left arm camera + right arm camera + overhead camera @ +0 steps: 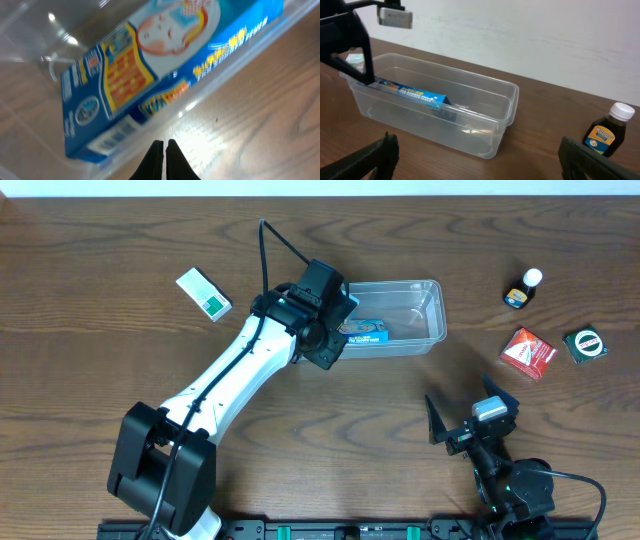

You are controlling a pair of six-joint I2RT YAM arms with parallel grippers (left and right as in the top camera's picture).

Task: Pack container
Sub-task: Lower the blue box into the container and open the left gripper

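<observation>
Clear plastic container: position? (M)

Upper middle of the wooden table, long side running left to right, upright, no lid on it. (K)

Contents? (M)

One blue box with yellow and white print. It sits at the end of the tub nearest the left arm, along one long wall. The right wrist view shows it tilted rather than flat on the floor of the tub. The rest of the tub floor is bare. (K)

Left gripper? (M)

Fingertips pressed together with nothing between them, just beside the tub wall, and the box is behind that wall. Contact with the wall: cannot tell. (K)

Right gripper? (M)

Fingers spread wide and holding nothing. It is raised above the near right of the table, well apart from the tub and facing it. (K)

Other items? (M)

Small white-and-green box, left of the tub and apart from it. To the right of the tub are a brown bottle with a white cap, a red box, and a dark green item too small to identify. All three lie on the table, apart from one another. (K)
</observation>
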